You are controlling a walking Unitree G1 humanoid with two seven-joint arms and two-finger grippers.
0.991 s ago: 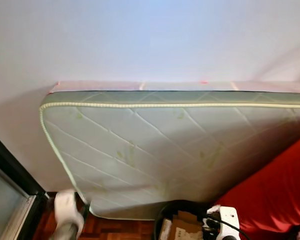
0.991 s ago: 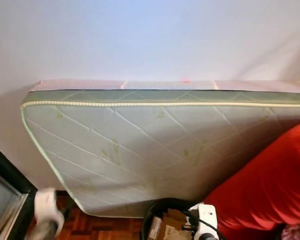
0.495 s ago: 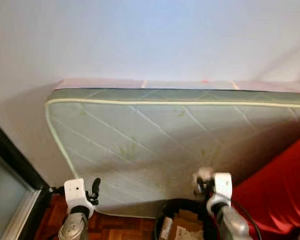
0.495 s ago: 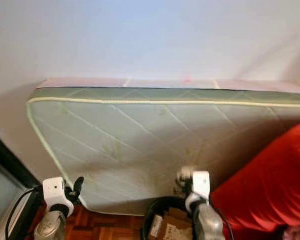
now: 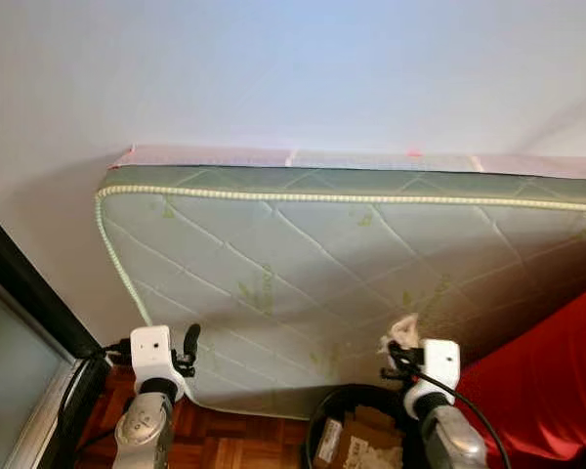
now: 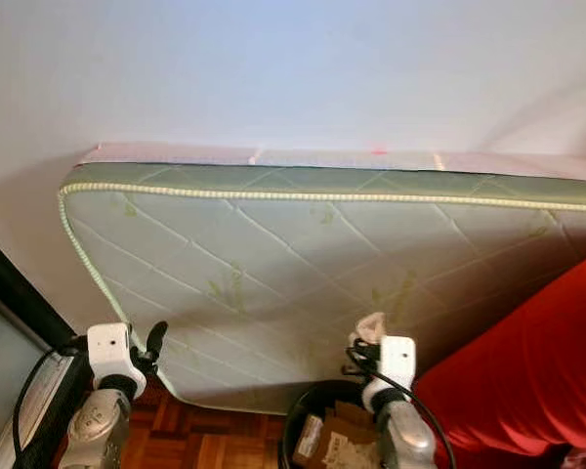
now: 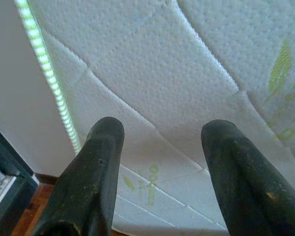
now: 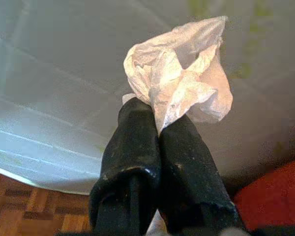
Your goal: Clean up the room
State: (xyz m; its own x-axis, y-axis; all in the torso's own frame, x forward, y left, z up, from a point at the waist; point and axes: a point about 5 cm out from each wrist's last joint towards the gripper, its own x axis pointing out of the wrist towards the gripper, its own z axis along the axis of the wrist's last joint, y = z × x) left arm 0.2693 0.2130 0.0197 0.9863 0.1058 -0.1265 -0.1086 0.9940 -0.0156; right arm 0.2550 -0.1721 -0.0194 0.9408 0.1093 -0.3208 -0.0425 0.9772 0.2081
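Crumpled tissue [image 8: 184, 73] sits pinched in the right end effector [image 8: 157, 128], raised over the black bin [image 5: 324, 430] (cardboard scraps inside) before the leaning mattress [image 5: 322, 283]. Left end effector [image 7: 162, 137] hangs released at left.

Setting: a room in a home, probably a bedroom or spare room. Evidence: quilted mattress [image 5: 352, 283] with a green leaf print stands on its edge, leaning against a plain white wall [image 5: 293, 68]. Wood parquet floor [image 5: 225, 449] shows at the near edge. Red fabric [image 5: 557, 381], possibly bedding or a soft seat, sits on the right. Black bin [image 5: 356, 435] holding cardboard scraps is near centre. Dark-framed glass panel [image 5: 20, 371] on the left.
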